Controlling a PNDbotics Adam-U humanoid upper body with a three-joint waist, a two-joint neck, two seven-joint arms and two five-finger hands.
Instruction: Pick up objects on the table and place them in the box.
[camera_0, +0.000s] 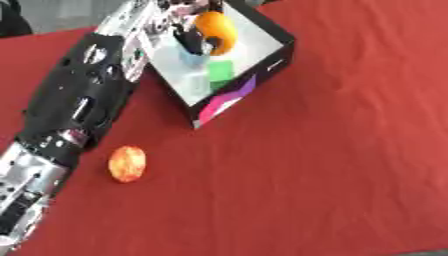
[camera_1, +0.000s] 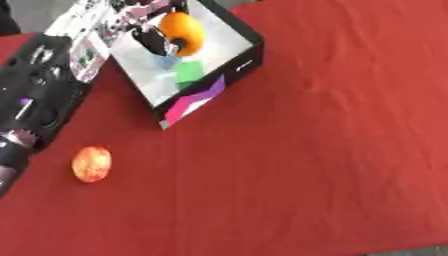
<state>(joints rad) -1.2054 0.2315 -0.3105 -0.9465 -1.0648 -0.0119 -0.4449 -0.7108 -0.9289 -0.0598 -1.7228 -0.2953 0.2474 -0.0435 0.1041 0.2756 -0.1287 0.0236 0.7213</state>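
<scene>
My left hand (camera_0: 188, 35) is curled around an orange fruit (camera_0: 216, 31) above the open box (camera_0: 278, 39), with my right hand out of sight; the fruit looks round, smooth and fairly rigid, so I judge a wrap around its middle is the safest hold. In the box I see a green block (camera_0: 221, 70) and a pale blue thing (camera_0: 194, 57) on the white floor. A red-orange fruit (camera_0: 127, 163) lies on the red cloth (camera_0: 350, 150) near the box, still to collect.

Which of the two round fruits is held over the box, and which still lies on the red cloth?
The plain orange fruit is held over the box by the left hand. The red-and-yellow mottled fruit lies on the cloth, beside the left arm.
</scene>
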